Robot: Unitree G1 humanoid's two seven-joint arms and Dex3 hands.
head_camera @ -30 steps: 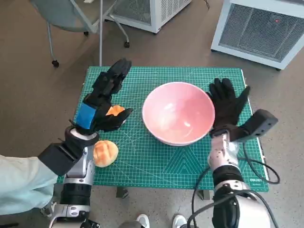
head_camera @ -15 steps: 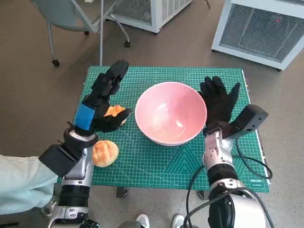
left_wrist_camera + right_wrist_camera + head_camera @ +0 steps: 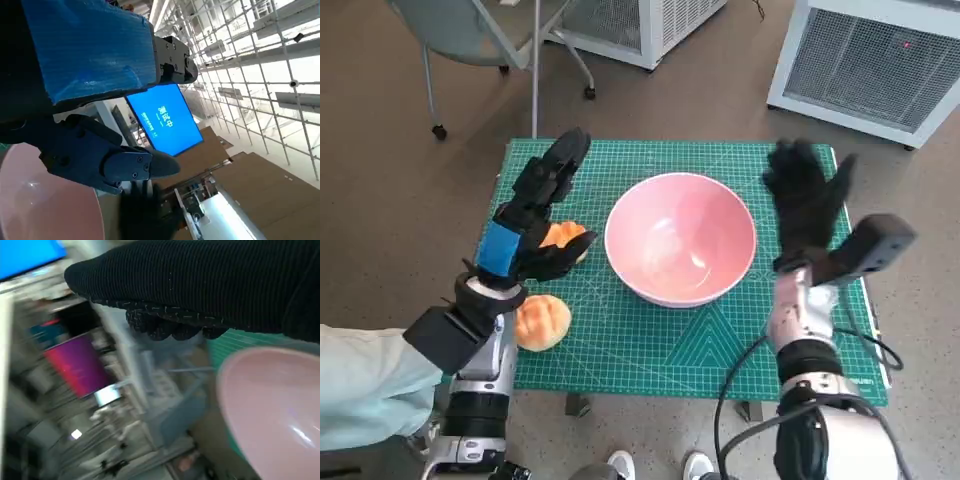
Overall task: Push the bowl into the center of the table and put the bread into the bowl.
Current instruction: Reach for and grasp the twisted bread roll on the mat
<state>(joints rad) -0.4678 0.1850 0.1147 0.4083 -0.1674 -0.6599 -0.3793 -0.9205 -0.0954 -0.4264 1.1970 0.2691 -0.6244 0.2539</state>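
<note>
Since a second ago, the right robot hand (image 3: pixel 807 200) had lifted off the bowl's right rim and drawn back to the right, its fingers spread and empty, after nudging the pink bowl (image 3: pixel 680 238) leftward to about the middle of the surface (image 3: pixel 650 350). The bowl now stood apart from that robot hand, upright, with nothing in it. The left robot hand (image 3: pixel 532 215) had hardly shifted: it hovered over the left part of the green mat, fingers extended and holding nothing, its thumb hanging high above one bread roll (image 3: pixel 562 237) just left of the bowl, probably poised to take it. A second roll (image 3: pixel 542 321) lay nearer, by the left forearm. Beyond the surface stood a chair (image 3: pixel 470 35) and a white cabinet (image 3: pixel 875 65).
</note>
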